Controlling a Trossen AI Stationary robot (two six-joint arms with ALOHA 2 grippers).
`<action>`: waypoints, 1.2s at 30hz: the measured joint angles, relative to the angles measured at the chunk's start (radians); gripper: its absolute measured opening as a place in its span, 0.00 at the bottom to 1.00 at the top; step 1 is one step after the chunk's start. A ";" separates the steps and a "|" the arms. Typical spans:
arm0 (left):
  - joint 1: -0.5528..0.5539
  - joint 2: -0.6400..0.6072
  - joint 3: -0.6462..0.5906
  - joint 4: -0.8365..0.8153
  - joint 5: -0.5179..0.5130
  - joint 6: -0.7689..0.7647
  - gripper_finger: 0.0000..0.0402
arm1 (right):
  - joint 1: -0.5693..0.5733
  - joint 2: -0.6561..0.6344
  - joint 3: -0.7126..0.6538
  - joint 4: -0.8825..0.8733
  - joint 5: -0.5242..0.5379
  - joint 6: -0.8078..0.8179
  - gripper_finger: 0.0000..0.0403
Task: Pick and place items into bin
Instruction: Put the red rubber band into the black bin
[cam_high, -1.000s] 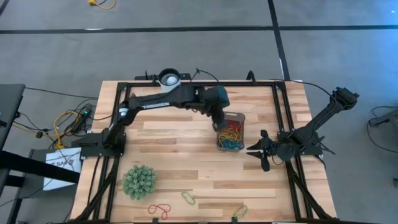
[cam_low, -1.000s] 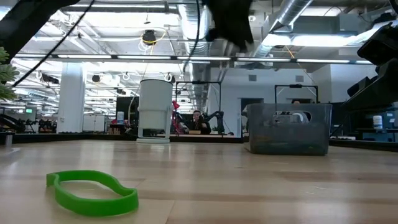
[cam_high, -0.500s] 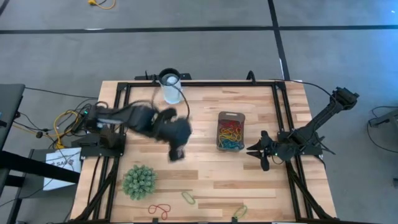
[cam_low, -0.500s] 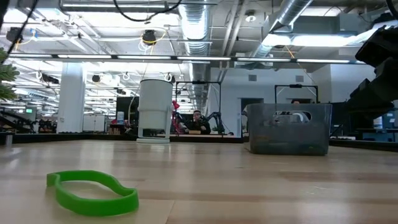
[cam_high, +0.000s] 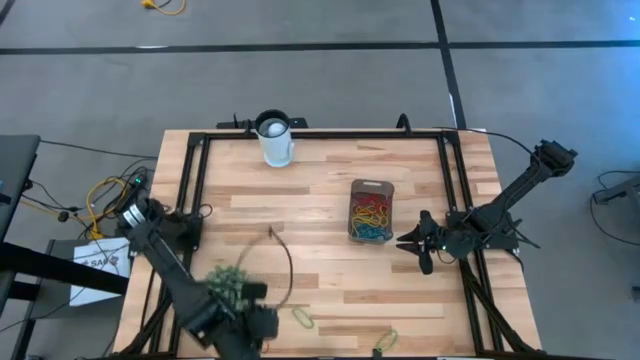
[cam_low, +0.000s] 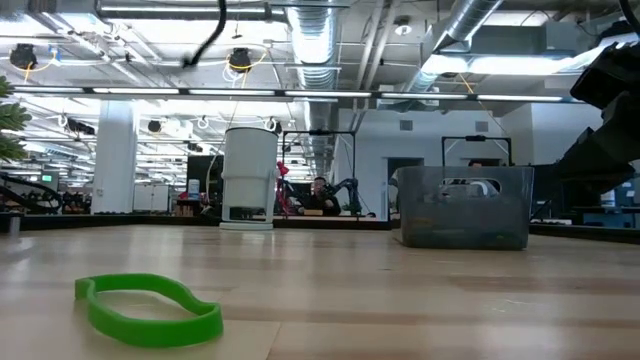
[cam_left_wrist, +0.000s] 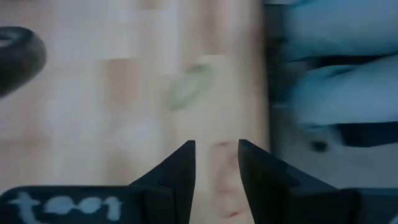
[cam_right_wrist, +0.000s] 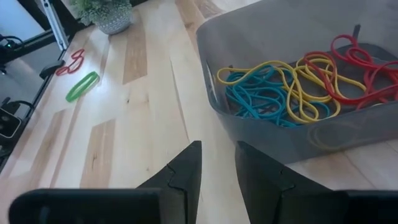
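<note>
1. Left gripper (cam_left_wrist: 216, 163) down at the table's front edge, fingers slightly apart, nothing pinched.
2. Right gripper (cam_right_wrist: 217, 163) parked beside the bin (cam_high: 371, 211), gap narrow, empty too.
3. Mostly done: bin already full of bands; green loop (cam_low: 150, 308), red one (cam_right_wrist: 69, 61) still out front.

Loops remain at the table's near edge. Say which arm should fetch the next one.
Left. The left gripper is over the near edge beside the green loop, while the right gripper waits by the bin.
</note>
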 joint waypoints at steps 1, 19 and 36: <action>-0.016 0.000 -0.040 0.077 0.015 -0.001 0.28 | 0.000 0.000 0.000 0.001 0.001 0.000 0.23; -0.030 -0.001 -0.513 0.629 0.137 -0.286 0.28 | -0.001 0.000 0.000 -0.002 0.003 -0.010 0.23; 0.001 0.141 -0.505 0.625 0.279 -0.329 0.28 | -0.001 0.000 0.000 -0.002 0.005 -0.010 0.23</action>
